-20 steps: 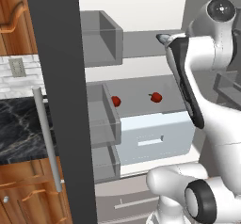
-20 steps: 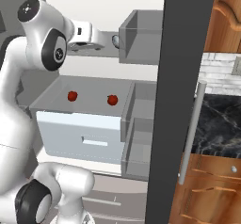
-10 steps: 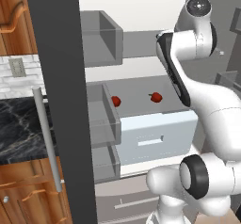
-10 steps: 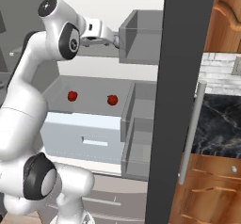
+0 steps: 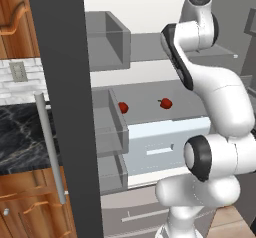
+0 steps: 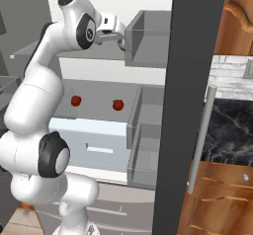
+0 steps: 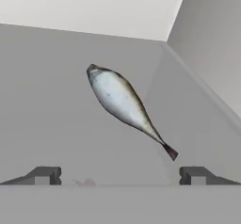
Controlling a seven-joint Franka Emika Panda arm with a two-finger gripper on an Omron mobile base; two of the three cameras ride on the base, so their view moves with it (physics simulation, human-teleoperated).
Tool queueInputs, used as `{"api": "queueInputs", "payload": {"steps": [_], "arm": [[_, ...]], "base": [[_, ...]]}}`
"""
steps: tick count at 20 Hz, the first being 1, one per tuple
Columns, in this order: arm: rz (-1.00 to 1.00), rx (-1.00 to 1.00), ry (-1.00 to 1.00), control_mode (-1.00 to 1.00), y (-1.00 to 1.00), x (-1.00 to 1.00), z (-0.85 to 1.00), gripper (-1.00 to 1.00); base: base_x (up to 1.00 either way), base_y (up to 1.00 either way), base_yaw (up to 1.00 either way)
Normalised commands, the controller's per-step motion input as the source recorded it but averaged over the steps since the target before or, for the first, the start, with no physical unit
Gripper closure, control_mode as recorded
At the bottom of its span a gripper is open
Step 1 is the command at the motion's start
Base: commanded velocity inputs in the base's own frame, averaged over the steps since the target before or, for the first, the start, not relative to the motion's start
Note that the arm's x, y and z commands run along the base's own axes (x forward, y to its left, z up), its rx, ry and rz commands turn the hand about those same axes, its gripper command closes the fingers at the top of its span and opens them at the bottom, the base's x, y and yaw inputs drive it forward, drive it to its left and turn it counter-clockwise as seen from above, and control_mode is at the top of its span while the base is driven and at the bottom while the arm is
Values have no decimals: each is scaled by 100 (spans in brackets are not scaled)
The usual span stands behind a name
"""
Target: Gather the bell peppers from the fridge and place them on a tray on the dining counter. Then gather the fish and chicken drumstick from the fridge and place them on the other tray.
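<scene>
Hand view shows the fish (image 7: pixel 124 106) lying on a grey fridge shelf (image 7: pixel 52 100), its long axis slanting from head at upper left to tail at lower right. The gripper (image 7: pixel 120 176) hangs just short of it, spread wide and empty. Fetching the fish looks under way (two red bell peppers (image 5: pixel 165 103) sit on a lower shelf); next, straddle the body across its width.

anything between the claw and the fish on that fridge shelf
Nothing visible does. In the hand view the fish lies alone on the bare grey shelf, straight ahead of the open claw, with its tail toward the claw's right-hand tip. No other item sits on the stretch of shelf between them.
</scene>
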Motion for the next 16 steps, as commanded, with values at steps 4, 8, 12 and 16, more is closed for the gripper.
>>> {"api": "queueInputs", "payload": {"steps": [4,8,12,16], "arm": [[0,0,3,-100,-5,55,-1,-100],[0,0,3,-100,-10,39,-9,-100],[0,0,5,-100,-10,38,-9,-100],[0,0,4,-100,-8,40,-14,-100]], "base": [[0,0,0],[0,0,0],[0,0,0],[0,0,0]]}}
